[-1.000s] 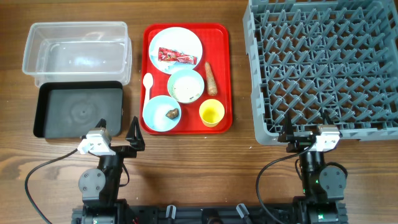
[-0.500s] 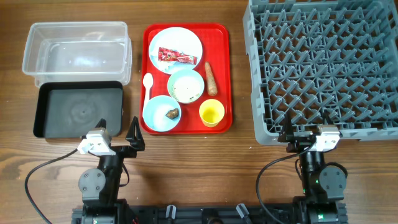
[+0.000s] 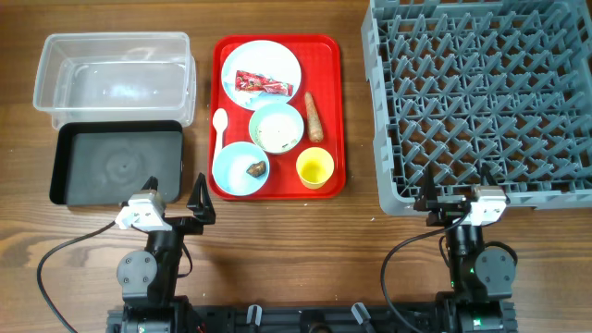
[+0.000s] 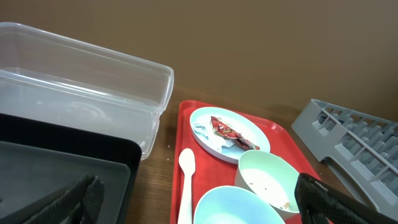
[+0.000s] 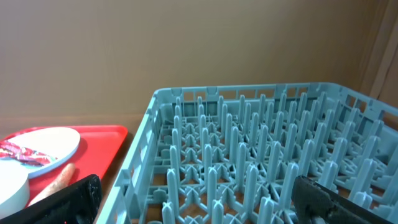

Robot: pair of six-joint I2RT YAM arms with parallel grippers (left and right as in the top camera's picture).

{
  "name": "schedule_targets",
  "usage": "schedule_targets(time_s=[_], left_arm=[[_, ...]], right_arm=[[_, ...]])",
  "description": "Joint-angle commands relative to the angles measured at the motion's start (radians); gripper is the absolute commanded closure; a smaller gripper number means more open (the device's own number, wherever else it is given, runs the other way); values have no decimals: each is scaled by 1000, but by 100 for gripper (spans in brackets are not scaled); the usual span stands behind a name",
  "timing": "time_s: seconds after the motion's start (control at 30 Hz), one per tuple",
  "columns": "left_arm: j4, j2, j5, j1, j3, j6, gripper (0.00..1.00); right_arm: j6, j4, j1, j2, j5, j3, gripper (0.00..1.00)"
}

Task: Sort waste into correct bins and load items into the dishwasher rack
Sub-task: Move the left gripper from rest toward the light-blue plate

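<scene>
Lying on red tray (image 3: 328, 74), carrot stick (image 3: 314, 117), long axis running near-to-far.

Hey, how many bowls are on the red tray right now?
2. The whitish bowl holding crumbs sits mid-tray, just robot-side of the plate; the light blue bowl holding a brown lump is at the red tray's near-left corner. No other seems hidden.

Left claw (image 4: 199, 190), right claw (image 5: 196, 186): both agape

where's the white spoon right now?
Overhead view: the white spoon lies along the left edge of the red tray, left of the whitish bowl, just above the light blue bowl.
</scene>
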Motion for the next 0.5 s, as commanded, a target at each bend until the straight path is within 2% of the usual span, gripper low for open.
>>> schedule_targets(time_s=[0.0, 0.2, 0.47], left_arm=[[3, -5, -10, -1, -7, 6, 0], [96, -5, -10, -1, -3, 6, 0], [27, 34, -10, -1, 98, 38, 0]], right_arm=[[8, 22, 1, -14, -8, -2, 0], [16, 68, 1, -14, -98, -1, 0], [34, 73, 1, -13, -139, 80, 0]])
